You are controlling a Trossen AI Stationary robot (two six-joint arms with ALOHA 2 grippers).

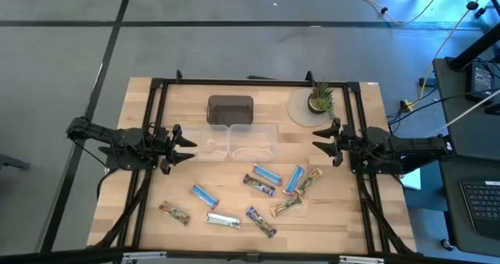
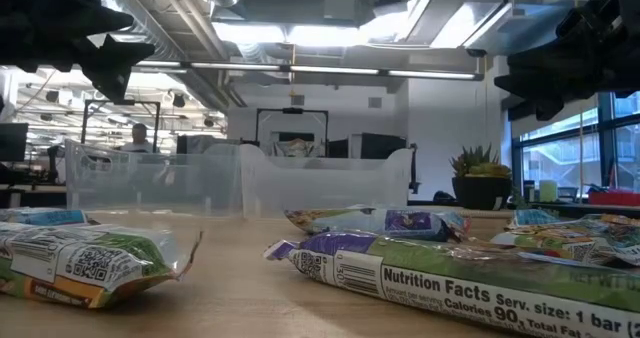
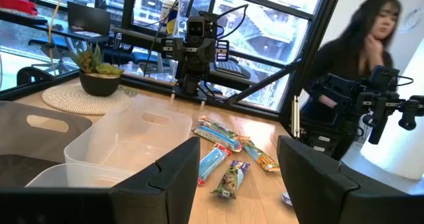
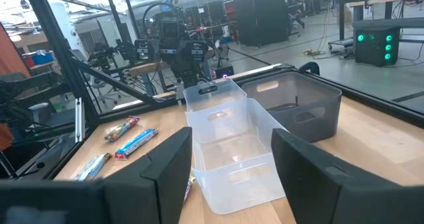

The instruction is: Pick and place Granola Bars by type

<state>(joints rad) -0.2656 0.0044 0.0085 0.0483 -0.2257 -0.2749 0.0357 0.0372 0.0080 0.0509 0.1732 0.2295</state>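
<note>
Several wrapped granola bars lie flat on the table's near half: blue-white ones (image 1: 266, 173) (image 1: 205, 194) (image 1: 294, 180), purple ones (image 1: 258, 185) (image 1: 261, 222), green-tan ones (image 1: 175, 212) (image 1: 287, 206) and a silvery one (image 1: 223, 219). My left gripper (image 1: 190, 146) is open and empty, raised at the table's left, its fingers pointing at the clear tubs (image 1: 232, 141). My right gripper (image 1: 319, 139) is open and empty, raised at the right, pointing at the same tubs. The bars also show in the left wrist view (image 3: 215, 162) and right wrist view (image 4: 136, 143).
Two clear plastic tubs (image 4: 228, 141) stand side by side at mid-table, a dark bin (image 1: 230, 110) behind them. A potted plant on a round mat (image 1: 319, 101) stands at the far right. A black frame runs along the table's edges. A person (image 3: 371, 65) shows beyond the table.
</note>
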